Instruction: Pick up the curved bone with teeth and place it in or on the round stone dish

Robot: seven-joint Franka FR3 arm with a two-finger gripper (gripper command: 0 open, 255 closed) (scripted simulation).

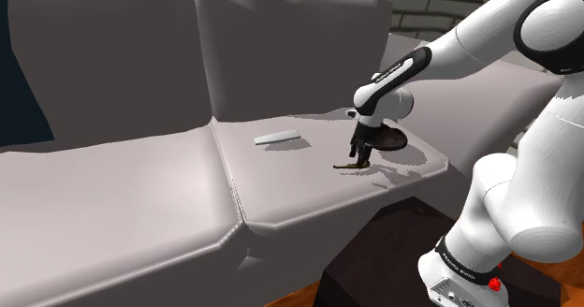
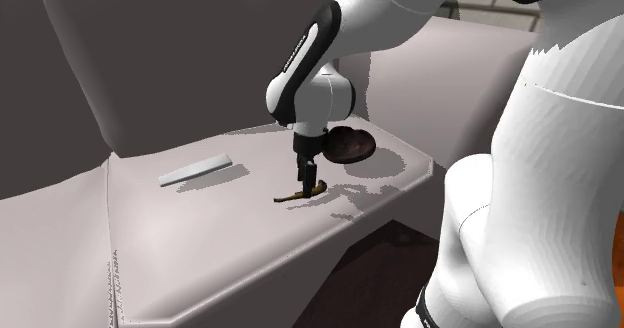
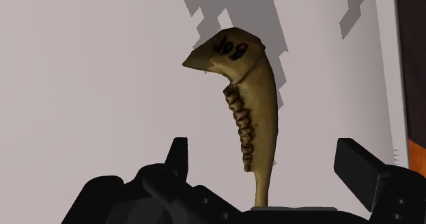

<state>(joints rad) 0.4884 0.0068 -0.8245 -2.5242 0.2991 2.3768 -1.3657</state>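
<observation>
A tan curved bone (image 3: 254, 106) with a row of teeth lies on the pale sofa cushion (image 1: 299, 179). In the wrist view it runs lengthwise between my two fingers, which stand well apart and do not touch it. My gripper (image 1: 360, 155) is open and points down over the bone's (image 1: 350, 167) end nearest the dish. The round dark dish (image 1: 390, 138) sits on the cushion just behind the gripper, partly hidden by the hand. From the second exterior view the gripper (image 2: 309, 179) hovers right at the bone (image 2: 296, 194), with the dish (image 2: 347, 144) beside it.
A flat pale rectangular slab (image 1: 277, 138) lies on the same cushion toward the shoulder view's left. The sofa's backrest (image 1: 281, 43) rises behind, and its armrest (image 1: 487, 99) stands past the dish. The cushion's front edge drops to a dark box (image 1: 393, 258) below.
</observation>
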